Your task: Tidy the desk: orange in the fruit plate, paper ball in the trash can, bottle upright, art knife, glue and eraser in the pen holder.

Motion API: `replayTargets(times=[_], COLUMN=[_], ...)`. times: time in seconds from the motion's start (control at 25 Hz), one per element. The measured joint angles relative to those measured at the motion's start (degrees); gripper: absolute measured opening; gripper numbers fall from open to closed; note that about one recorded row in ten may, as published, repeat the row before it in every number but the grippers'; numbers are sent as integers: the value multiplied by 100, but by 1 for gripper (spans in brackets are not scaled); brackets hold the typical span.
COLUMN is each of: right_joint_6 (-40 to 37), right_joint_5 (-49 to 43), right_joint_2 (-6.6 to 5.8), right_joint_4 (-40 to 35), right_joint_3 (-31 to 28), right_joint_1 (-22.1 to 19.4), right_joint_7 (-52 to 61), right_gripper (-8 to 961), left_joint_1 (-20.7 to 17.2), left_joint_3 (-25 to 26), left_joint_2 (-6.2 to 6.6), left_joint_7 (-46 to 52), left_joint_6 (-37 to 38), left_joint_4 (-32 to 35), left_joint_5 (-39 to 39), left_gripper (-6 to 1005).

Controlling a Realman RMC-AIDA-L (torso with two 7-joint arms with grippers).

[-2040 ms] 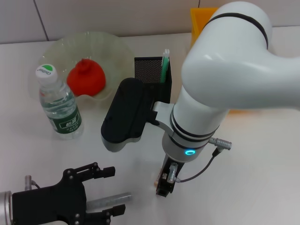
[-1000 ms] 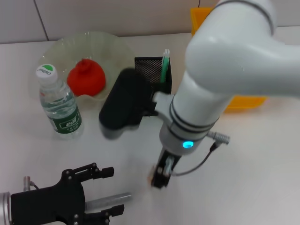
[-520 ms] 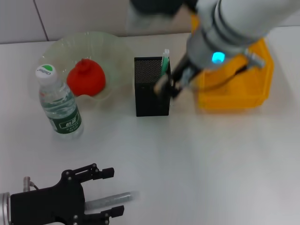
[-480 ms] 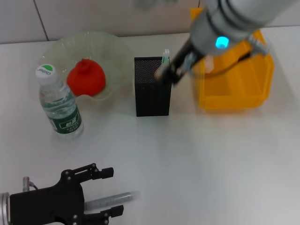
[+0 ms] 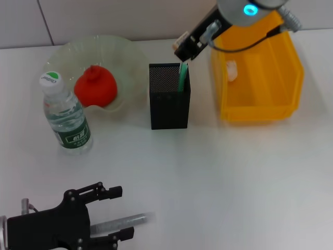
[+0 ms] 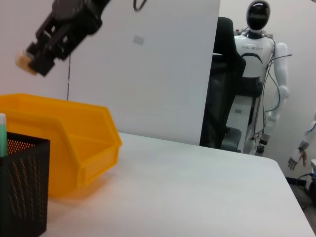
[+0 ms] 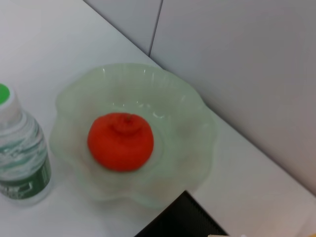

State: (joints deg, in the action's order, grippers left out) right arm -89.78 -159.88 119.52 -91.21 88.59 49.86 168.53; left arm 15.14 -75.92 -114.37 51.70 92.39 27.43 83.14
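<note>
My right gripper [image 5: 183, 49] hangs just above the far right corner of the black mesh pen holder [image 5: 169, 104], shut on the small tan eraser [image 5: 178, 41]. The left wrist view shows the same gripper [image 6: 38, 58] in the air with the eraser [image 6: 23, 60] at its tip. A green art knife [image 5: 182, 78] stands in the holder. The orange [image 5: 95, 87] lies in the pale-green fruit plate [image 5: 130, 52]. The bottle [image 5: 65, 117] stands upright. A white paper ball [image 5: 231, 70] rests in the yellow trash can [image 5: 260, 112]. My left gripper [image 5: 112, 213] sits open at the near left edge.
A grey cylinder [image 5: 122, 223] lies on the table between the left gripper's fingers. The right wrist view shows the orange [image 7: 121, 141], the plate [image 7: 197, 106] and the bottle [image 7: 19, 148] from above. A white wall stands behind the table.
My right arm has lifted from the near middle of the table and carried the eraser back and up to a spot above the pen holder. The left gripper has barely shifted.
</note>
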Motion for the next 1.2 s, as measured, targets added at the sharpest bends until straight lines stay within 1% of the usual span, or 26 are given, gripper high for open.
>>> replayTargets(times=[0.04,0.08,0.16,0.24,0.28,0.36,0.48,0.56,0.64,0.92,1.12,1.2], right_joint_6=[0,129,206,439,693,815,1213,1279,1491,1537,1567,1568], right_joint_5=[0,6,20,54,66,69,218,267,351,357,365,413], right_joint_2=[0,6,9,9,10,10,10,10,9,14,17,21], right_joint_4=[0,210,327,558,805,915,1352,1447,1734,1817,1696,1592], right_joint_3=[0,65,99,199,340,396,505,507,512,521,518,497], right_joint_1=[0,-41,-63,-106,-120,-115,-22,10,102,127,63,-1], right_joint_7=[0,-1,-2,-2,-3,-4,-26,-43,-128,-147,-144,-142], right_gripper=[401,401,401,401,401,401,400,400,405,438,461,524], left_joint_1=[0,8,13,14,17,19,39,41,48,52,50,50], left_joint_3=[0,0,-1,0,-1,-1,-2,-2,-6,-11,-8,-3], left_joint_2=[0,-10,-13,-12,-9,-7,-7,-7,-10,-13,-7,2], left_joint_7=[0,90,139,162,171,173,181,182,183,188,191,191], left_joint_6=[0,-14,-14,-11,-1,2,13,14,20,27,42,53], left_joint_4=[0,-5,-6,-8,-9,-10,-16,-17,-18,-18,-18,-18], left_joint_5=[0,0,0,0,0,0,0,0,0,0,0,0], left_gripper=[796,796,796,796,796,795,795,795,795,794,793,793])
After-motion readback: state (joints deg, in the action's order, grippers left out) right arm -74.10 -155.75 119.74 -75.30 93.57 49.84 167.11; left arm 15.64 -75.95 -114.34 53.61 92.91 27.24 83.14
